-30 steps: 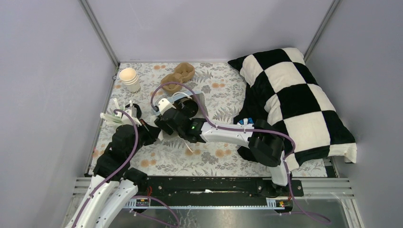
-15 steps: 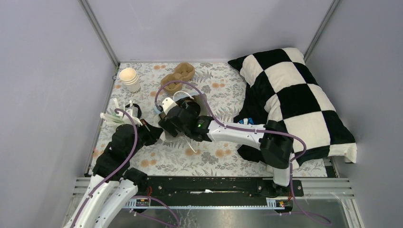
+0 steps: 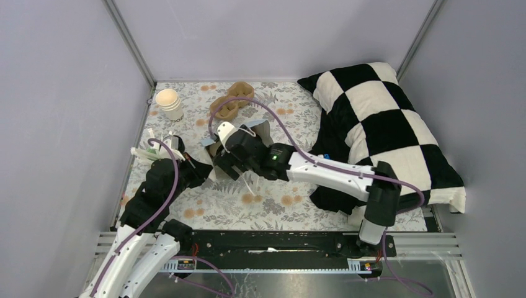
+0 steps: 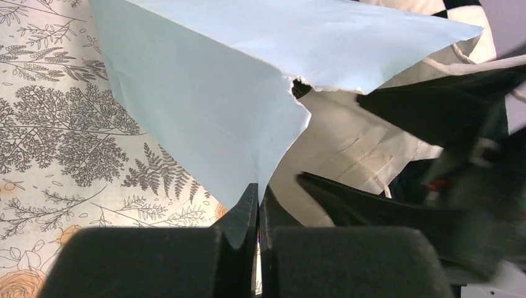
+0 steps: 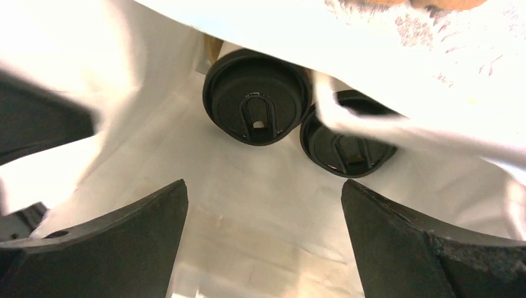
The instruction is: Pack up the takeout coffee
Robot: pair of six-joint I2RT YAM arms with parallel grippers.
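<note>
Left pincer [image 4: 257, 198]: clenched on the lower rim of the blue bag [image 4: 205, 105], holding the mouth up off the flowered surface [image 4: 49, 124]. The pinch takes only the very edge of the paper.

Right pincer [image 5: 263, 186]: released, jaws spread wide, nothing between them, reaching into the bag's mouth.

Coffee: both are inside the bag, against its white lining. One lidded cup [image 5: 257, 96] sits upper middle in the right wrist view. The second lidded cup [image 5: 347, 146] touches it on the right, partly under a white strip [image 5: 397, 130], possibly a handle; I can't tell.

Risks, as I judge them:
- Backing my right pincer out could catch a spread finger on that strip or the bag wall, dragging the bag and tipping the cups.
- A ragged notch shows in the rim, upper middle of the left wrist view. Pulling harder there may tear the paper or slip my hold, and the mouth would collapse.
</note>
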